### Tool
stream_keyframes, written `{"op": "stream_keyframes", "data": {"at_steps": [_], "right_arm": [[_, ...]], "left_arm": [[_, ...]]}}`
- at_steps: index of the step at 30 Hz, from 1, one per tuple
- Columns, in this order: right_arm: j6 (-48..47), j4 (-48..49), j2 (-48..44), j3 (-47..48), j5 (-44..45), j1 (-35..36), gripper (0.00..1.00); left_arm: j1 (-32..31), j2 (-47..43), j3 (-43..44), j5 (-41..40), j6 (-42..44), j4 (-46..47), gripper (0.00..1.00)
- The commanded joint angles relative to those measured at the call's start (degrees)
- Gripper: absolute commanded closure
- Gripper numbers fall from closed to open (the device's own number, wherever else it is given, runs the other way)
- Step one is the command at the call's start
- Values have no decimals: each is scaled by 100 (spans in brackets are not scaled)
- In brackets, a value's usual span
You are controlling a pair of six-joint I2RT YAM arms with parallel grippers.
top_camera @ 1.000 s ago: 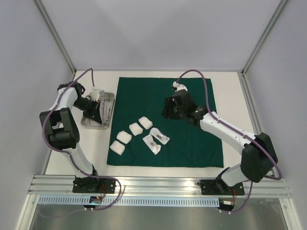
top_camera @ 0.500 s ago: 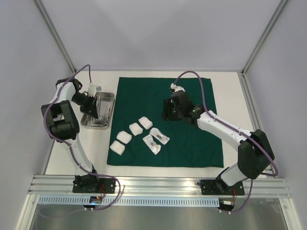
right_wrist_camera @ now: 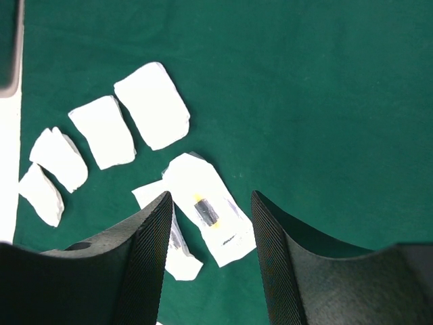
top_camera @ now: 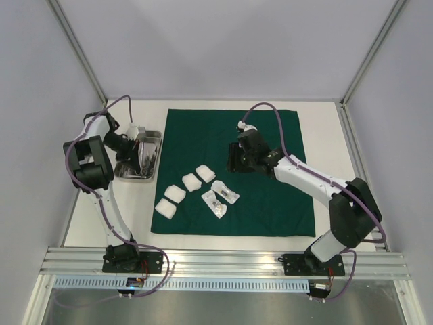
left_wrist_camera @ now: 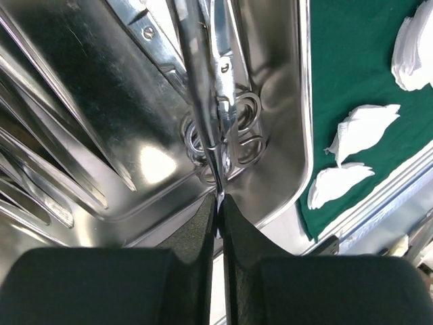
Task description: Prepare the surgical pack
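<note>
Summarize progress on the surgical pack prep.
Done: green cloth spread flat, gauze squares and two packets laid on it. In hand: left gripper pinches a slim instrument inside the steel tray; right gripper hovers open, empty. Left, likely: tray and instruments onto the cloth, then fold.

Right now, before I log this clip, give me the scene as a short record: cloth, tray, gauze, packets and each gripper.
cloth: dark green, spread flat on the table
tray: steel, left of the cloth, with ring-handled instruments inside
gauze: four white squares in a diagonal row on the cloth
packets: two, sealed, on the cloth beside the gauze
left gripper: over the tray, jaws nearly together on a slim metal instrument
right gripper: open, above the packets, holding nothing
</note>
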Motion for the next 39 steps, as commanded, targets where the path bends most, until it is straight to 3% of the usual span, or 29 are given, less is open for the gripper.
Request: {"op": "stream_keyframes", "data": {"at_steps": [1,8,19,29,39], "right_arm": [[45,193,125,108,-99,2,48],[45,114,371,204,-354,2,48],[-289,-211,539,283,-249,159,51],[-772,-755,767,486,85,590,49],[-1159,-984,1531,758,-46,801,47]], "left_arm": [[7,130,278,107,259,-214,86],[7,323,516,55,206,-267,71],[7,26,622,-315,118,-153,64],[7,-528,473,-140,144,-293,63],[-81,-1415,-300,344,136,-223,63]]}}
